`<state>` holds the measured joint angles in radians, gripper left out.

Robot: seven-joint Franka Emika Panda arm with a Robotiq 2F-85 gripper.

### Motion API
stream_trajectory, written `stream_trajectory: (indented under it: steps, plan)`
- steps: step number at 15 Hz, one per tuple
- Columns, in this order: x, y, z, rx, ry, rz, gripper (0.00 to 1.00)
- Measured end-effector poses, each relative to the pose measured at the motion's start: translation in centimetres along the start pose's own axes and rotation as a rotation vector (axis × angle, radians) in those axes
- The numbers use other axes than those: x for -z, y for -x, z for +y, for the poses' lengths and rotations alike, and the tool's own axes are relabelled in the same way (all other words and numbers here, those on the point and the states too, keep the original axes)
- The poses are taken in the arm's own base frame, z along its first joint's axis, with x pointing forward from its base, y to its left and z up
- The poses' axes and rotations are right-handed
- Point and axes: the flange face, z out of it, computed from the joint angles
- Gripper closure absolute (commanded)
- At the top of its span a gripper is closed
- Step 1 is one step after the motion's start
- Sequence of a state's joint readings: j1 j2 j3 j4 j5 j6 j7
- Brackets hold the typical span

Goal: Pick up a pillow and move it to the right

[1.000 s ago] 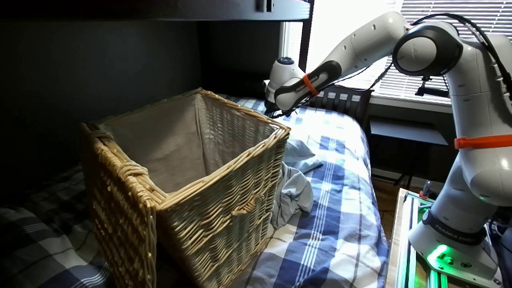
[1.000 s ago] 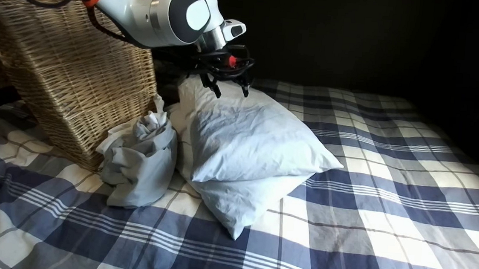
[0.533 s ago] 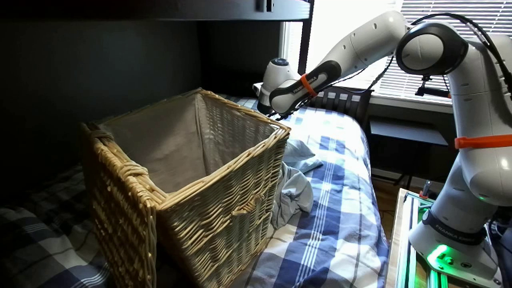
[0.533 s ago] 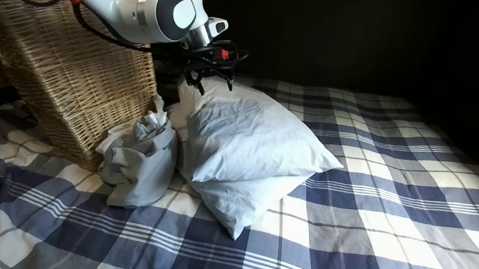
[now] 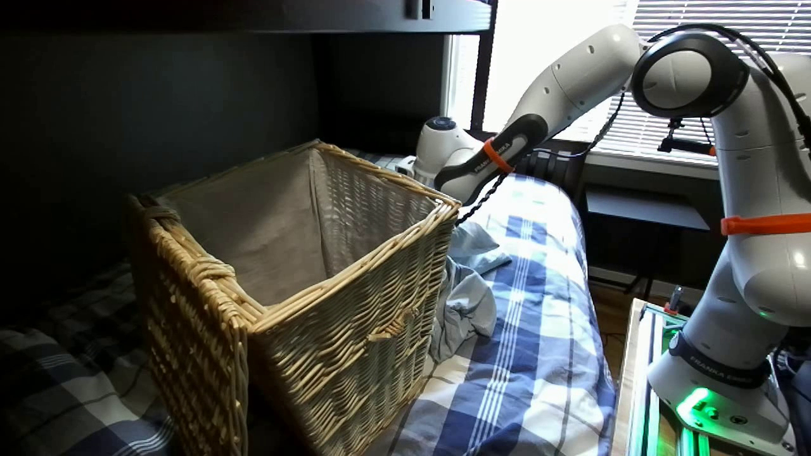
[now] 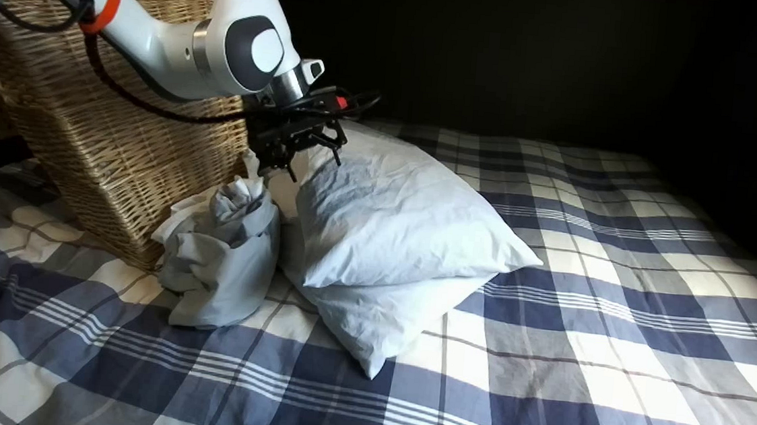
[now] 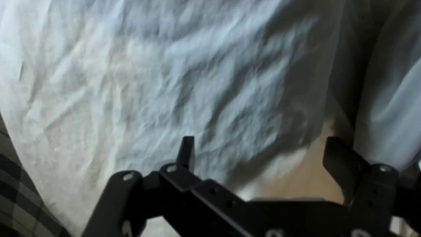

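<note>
One upper pillow (image 6: 411, 222): pale, creased, resting on the lower pillow (image 6: 383, 321), with one corner jutting to the right in an exterior view. That lower pillow: also pale, mostly covered, one corner poking out toward the camera, lying on the worktop (image 6: 608, 386).

One gripper (image 6: 316, 169): black, tilted, at the basket-side edge of the upper pillow. I have it wide; in my wrist view the two fingers (image 7: 188, 154) stand well apart, with creased pillow fabric showing in the gap. Whether either fingertip touches that fabric, I cannot tell. From my exterior view across the basket, the gripper is hidden.

One arm (image 5: 573, 76): white, an orange band (image 5: 497, 156) around it, extended past the basket in both exterior views.

One cloth (image 6: 226, 254): grey, bunched in a heap, between the basket and the two pillows, just beside each.

One basket (image 5: 355, 361): wicker, fabric-lined, mouth upward, standing on the worktop.

The worktop itself: a bed under navy, grey and white plaid.

Beyond it, in an exterior view: one dark chair (image 5: 561, 166), one side table (image 5: 646, 208), one bright window with blinds (image 5: 716, 25). Near that side of the bed, the robot base (image 5: 728, 342), a green light glowing at its foot.
</note>
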<state>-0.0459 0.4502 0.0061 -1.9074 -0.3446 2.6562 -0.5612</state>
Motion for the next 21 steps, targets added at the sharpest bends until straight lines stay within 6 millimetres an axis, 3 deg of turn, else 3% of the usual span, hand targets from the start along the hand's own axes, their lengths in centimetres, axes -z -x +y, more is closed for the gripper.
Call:
stream_trajectory:
  steps: [3, 6, 14, 21]
  plan:
    - [-3.1, 2.2, -2.4, 0.088, 0.038, -0.018, 0.0]
    - [-5.1, 2.9, -3.8, 0.117, 0.074, 0.011, 0.0]
    - [-4.8, 2.3, -3.7, 0.172, 0.158, 0.079, 0.0]
    - [-6.9, 3.2, -5.1, 0.194, 0.306, 0.142, 0.0]
